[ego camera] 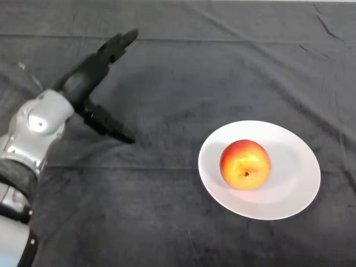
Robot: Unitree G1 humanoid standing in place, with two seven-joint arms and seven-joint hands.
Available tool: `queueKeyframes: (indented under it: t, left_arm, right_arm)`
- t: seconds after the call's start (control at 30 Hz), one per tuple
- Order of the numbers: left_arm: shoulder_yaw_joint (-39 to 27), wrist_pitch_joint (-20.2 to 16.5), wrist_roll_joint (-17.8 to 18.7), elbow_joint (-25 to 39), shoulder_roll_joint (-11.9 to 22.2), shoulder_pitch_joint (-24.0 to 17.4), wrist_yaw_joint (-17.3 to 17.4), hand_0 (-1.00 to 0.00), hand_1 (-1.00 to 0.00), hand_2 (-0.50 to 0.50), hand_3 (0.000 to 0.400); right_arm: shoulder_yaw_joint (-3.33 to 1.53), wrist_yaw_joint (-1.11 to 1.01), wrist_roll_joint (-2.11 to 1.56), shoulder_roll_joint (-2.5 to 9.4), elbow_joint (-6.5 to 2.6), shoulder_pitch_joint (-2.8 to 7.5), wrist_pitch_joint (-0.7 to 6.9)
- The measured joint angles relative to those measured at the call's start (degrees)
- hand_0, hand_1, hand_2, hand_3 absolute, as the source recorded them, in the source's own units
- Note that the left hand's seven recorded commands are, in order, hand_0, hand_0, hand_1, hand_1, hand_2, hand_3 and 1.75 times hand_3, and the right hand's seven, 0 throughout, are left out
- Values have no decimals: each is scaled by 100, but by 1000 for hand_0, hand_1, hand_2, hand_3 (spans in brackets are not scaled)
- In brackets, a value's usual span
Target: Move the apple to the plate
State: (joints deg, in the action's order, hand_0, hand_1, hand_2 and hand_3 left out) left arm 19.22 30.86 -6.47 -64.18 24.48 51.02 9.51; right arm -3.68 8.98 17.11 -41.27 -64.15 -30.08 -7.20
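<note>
A red and yellow apple (245,164) rests on the white plate (295,183), slightly left of the plate's middle. My left hand (89,75) is far off to the left, over the dark cloth. Its fingers stretch straight toward the upper right and the thumb points down to the right. The hand is open and holds nothing. A wide stretch of cloth separates it from the plate.
A dark cloth (178,83) covers the whole table, with a few creases near the far edge. My silver-grey forearm (33,130) enters from the lower left.
</note>
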Motion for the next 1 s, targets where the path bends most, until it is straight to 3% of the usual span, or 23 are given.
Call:
queueKeyframes:
  t: [0.23,0.57,1.0]
  left_arm:
    - [-242,-11,151,-97,59,-526,-44,0,0,0,0]
    - [-856,-13,458,-134,422,-840,-84,0,0,0,0]
    - [-1865,-22,1250,-144,601,-1568,-64,0,0,0,0]
  right_arm:
    - [-3,0,0,1,-3,1,2]
    - [-5,0,0,5,-16,2,3]
    - [-7,0,1,14,-28,7,9]
